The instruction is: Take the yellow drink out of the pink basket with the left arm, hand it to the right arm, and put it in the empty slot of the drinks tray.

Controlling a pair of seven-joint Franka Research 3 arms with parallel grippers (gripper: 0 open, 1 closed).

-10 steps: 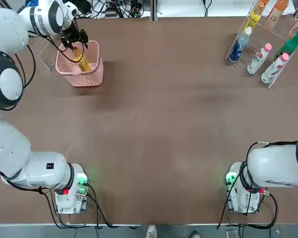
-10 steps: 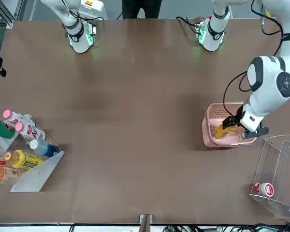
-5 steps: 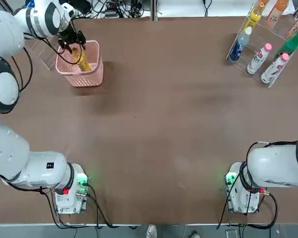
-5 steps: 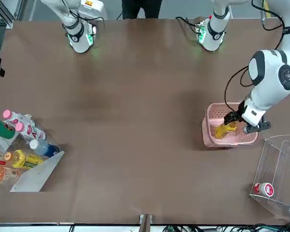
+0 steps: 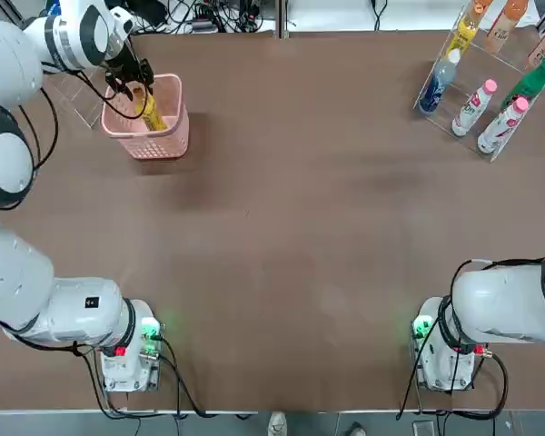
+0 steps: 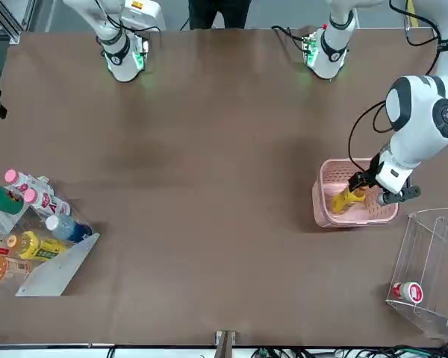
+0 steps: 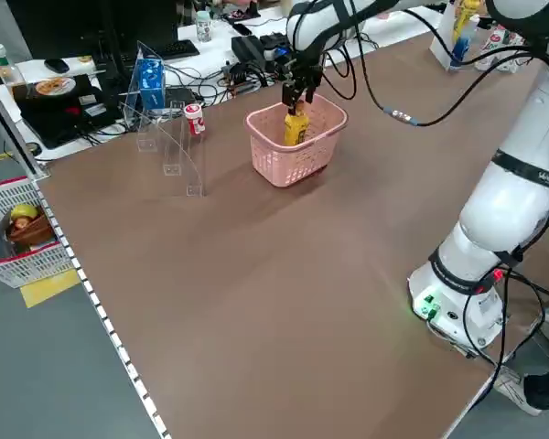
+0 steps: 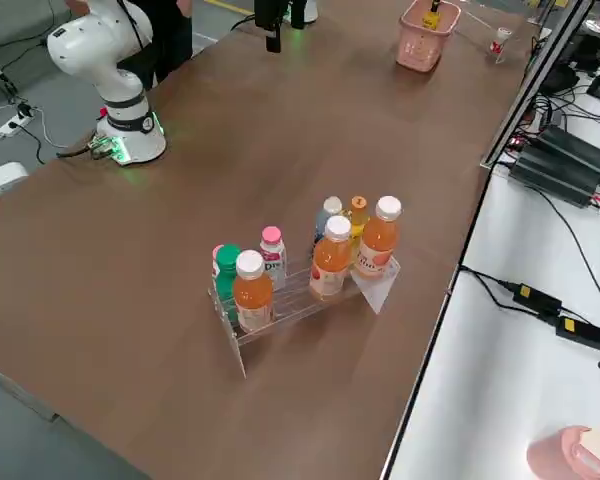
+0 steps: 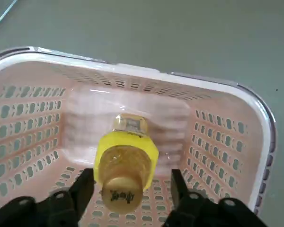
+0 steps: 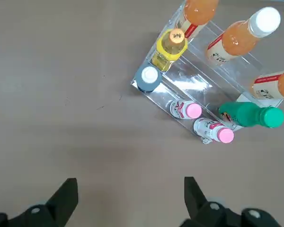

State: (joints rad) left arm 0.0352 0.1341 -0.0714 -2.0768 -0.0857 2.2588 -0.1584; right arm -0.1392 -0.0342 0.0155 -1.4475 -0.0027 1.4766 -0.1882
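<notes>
left gripper (image 9: 130,191): straddling the bottle's top, fingers apart
yellow bottle (image 9: 125,163): leaning inside the pink basket (image 5: 178,141)
right gripper (image 10: 132,201): hovering near the drinks tray (image 10: 194,78), open

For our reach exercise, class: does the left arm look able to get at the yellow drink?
Probably yes: its pincer is over the pink basket, and nothing visible blocks the yellow drink's capped end.

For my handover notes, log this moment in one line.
left pincer: astride yellow drink, not gripping | drink: in pink basket | right pincer: idle, open, short of drinks tray
</notes>
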